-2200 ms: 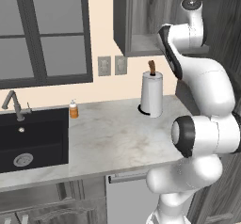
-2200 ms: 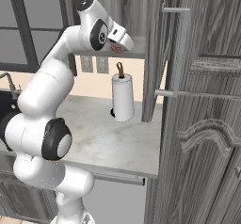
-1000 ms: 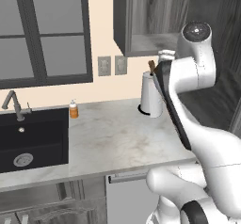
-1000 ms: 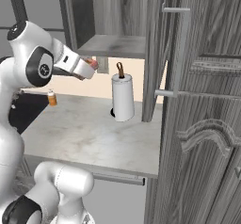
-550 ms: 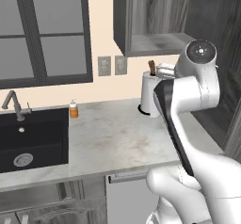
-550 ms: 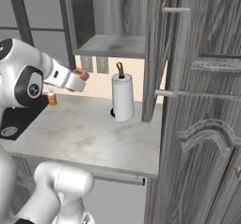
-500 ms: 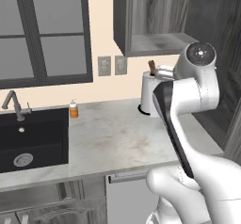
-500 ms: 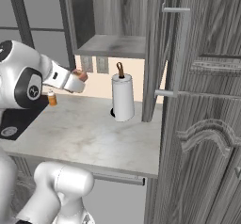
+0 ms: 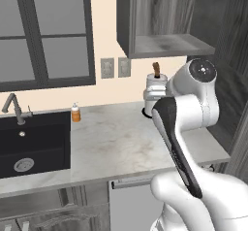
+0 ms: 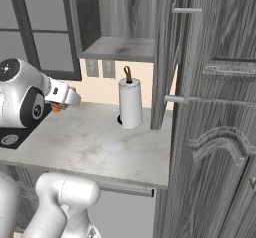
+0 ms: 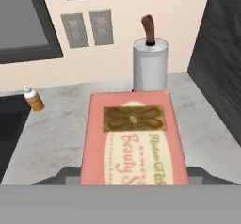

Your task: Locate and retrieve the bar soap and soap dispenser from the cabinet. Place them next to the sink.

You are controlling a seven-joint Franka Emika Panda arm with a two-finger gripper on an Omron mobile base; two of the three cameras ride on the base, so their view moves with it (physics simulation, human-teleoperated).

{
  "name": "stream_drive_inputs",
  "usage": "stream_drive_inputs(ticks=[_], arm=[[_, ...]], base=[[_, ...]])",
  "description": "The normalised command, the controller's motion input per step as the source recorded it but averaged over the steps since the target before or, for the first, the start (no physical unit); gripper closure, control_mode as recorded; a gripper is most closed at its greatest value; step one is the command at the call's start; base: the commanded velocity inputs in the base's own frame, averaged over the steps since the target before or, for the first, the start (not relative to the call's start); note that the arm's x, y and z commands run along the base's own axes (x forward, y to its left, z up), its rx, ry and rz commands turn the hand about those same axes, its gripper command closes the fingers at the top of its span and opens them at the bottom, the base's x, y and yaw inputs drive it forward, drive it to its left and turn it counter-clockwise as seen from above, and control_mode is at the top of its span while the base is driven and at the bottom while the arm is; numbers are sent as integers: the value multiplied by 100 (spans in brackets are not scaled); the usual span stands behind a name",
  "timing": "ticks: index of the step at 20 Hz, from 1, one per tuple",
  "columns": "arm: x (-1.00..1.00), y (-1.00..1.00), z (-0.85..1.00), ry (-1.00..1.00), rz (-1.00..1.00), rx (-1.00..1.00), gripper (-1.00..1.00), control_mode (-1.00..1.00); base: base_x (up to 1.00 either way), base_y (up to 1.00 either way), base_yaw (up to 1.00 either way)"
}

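Observation:
The bar soap (image 11: 132,138), a pink block with a cream label, sits between my gripper's (image 11: 132,177) jaws, which are shut on it above the marble counter (image 11: 61,129). In the right base view the gripper (image 10: 70,97) hovers over the counter's left part, with a reddish edge of the bar soap (image 10: 70,89) showing. The orange soap dispenser (image 9: 75,112) stands upright on the counter beside the black sink (image 9: 29,142), ahead and to the left of the hand (image 11: 34,99). The dark wood-grain cabinet (image 9: 164,16) hangs open above, its grey shelf (image 10: 120,47) bare.
A white paper-towel roll (image 10: 130,104) with a brown knob stands at the back of the counter under the cabinet. The open cabinet door (image 10: 172,57) and a tall wood-grain unit (image 10: 220,132) close off the right. The faucet (image 9: 14,109) rises behind the sink.
The arm has swung down from the cabinet and leftward over the counter, carrying the bar soap. In the last half second it sank a little lower.

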Motion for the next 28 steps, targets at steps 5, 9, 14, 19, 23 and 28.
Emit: stream_drive_inputs(ticks=[5, 9, 14, 19, 23, 28], arm=[[-1, 67, -38, 8, 24, -4, 100, -100], [-1, 65, -50, 9, 27, -8, 100, -100], [0, 64, -56, 9, 27, -8, 100, -100], [20, 66, -49, 8, 21, -6, 100, -100], [38, 56, -47, 5, 16, -4, 100, -100], [57, 30, -31, 4, 7, -9, 100, -100]], base=[[0, 0, 0], [0, 0, 0], [0, 0, 0], [0, 0, 0], [0, 0, 0], [0, 0, 0]])
